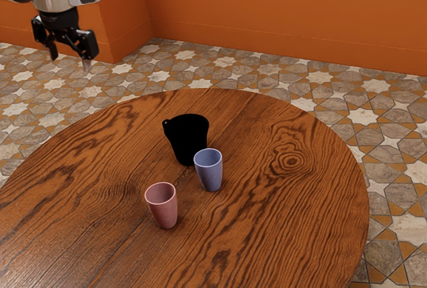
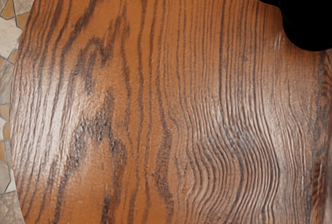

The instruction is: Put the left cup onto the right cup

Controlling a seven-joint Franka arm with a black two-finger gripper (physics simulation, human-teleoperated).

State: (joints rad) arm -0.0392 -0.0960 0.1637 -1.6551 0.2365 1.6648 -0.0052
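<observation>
**Nothing lifted yet**

Nearest us, the pink cup stands upright on the table, in front of the black mug and off toward the exterior view's left. Just before the mug stands the blue cup, our likely base. The pink one looks light, rigid and probably slick, so we'd pinch its wall at the rim from above. Far to the left of the mug, our gripper hangs high, fingers apart, holding nothing.
</observation>
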